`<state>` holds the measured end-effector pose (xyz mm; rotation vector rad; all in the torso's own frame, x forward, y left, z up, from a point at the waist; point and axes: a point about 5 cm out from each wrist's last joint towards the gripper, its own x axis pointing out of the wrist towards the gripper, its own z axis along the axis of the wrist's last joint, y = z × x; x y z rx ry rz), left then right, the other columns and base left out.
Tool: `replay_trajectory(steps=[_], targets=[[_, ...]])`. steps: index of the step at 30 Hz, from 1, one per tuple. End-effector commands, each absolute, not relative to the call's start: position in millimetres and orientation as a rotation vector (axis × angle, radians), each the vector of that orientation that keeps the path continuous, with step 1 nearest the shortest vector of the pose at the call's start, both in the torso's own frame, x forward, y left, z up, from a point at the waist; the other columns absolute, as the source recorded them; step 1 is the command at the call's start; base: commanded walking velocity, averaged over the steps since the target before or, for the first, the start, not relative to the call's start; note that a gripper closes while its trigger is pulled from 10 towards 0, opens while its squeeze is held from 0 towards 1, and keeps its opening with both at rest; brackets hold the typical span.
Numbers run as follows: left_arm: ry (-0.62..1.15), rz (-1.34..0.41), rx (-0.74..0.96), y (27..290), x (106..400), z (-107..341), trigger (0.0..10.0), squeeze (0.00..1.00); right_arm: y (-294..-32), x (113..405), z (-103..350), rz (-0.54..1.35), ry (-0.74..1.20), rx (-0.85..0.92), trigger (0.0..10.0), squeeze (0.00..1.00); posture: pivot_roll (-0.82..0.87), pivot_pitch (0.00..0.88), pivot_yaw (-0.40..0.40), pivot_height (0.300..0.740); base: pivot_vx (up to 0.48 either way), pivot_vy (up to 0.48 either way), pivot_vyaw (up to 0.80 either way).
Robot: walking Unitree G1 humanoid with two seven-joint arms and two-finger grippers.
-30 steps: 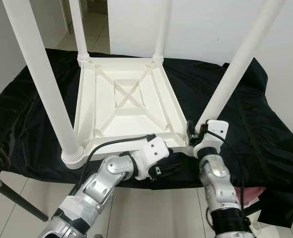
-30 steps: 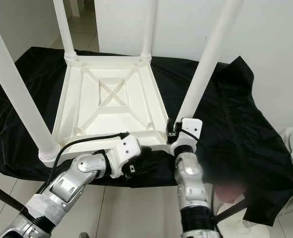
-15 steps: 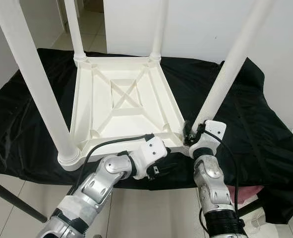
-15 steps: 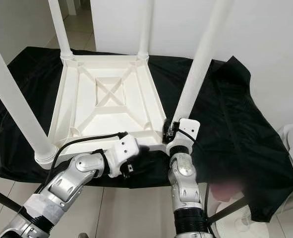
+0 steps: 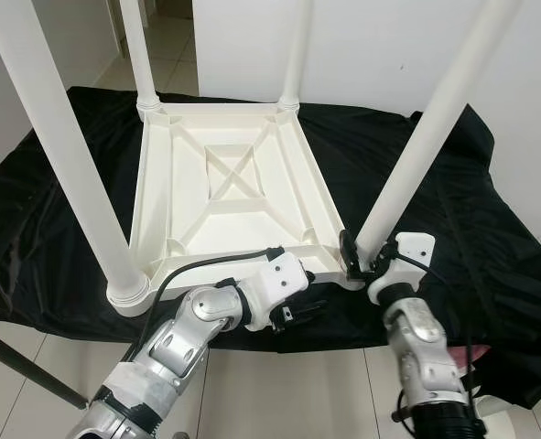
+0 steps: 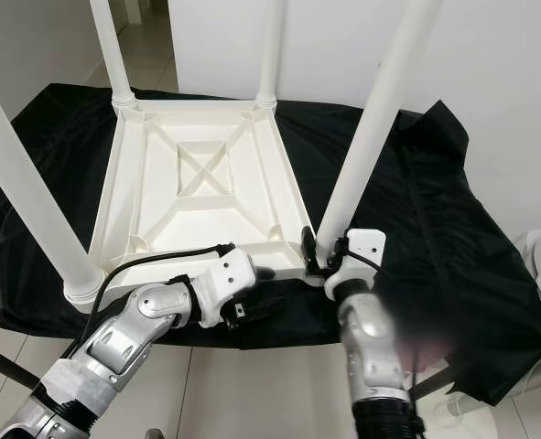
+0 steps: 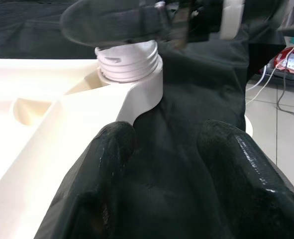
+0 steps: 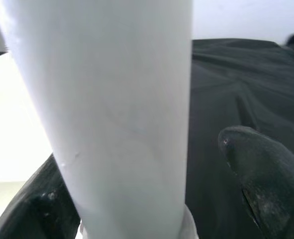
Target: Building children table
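Left eye view shows the white tabletop lying upside down on a black cloth, its ribbed underside up. Four white legs stand from its corners: near-left leg, far-left leg, far-right leg and near-right leg, which leans outward to the right.

The right gripper is at the foot of the near-right leg, just above the corner socket. In the right wrist view its fingers stand apart on either side of the leg, with a gap visible between one finger and the leg; whether the other finger touches cannot be told.

The left gripper rests on the cloth just in front of the tabletop's near edge, close to the same corner. The left wrist view shows its fingers spread, holding nothing, one alongside the tabletop rim, with the threaded socket ahead.

The tabletop's near edge lies close to the front edge of the cloth-covered table, with floor tiles below. To the right the cloth runs wide and rumpled, with open room; behind it stands a white wall. Both arms crowd the near-right corner.
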<state>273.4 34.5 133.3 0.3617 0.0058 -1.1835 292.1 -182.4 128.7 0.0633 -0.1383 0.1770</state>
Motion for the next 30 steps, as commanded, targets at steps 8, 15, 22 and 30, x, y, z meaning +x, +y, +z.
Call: replay_trajectory(steps=[8,15,22,30], targets=[[0.023,-1.179,0.375,37.9,273.3,131.0,10.0,0.00,-199.2,292.6,132.7,0.371,-0.134,0.015,10.0,0.00,-0.01,0.052,-0.064,0.740,0.000,0.000,0.00],[0.018,-1.171,0.367,37.3,272.9,132.0,10.0,0.00,-204.2,302.4,135.7,0.475,-0.104,-0.057,9.3,0.00,-0.01,0.047,-0.076,0.740,0.000,0.000,0.00],[0.017,-1.169,0.364,35.2,271.4,130.8,10.0,0.00,-203.1,308.1,130.5,0.554,-0.068,-0.076,0.0,0.00,0.00,0.036,-0.087,0.740,0.000,0.000,0.00],[0.013,-1.169,0.363,34.0,271.5,130.9,10.0,0.00,-197.9,304.1,123.0,0.602,-0.047,-0.057,0.5,0.00,0.00,0.030,-0.087,0.740,0.000,0.000,0.00]])
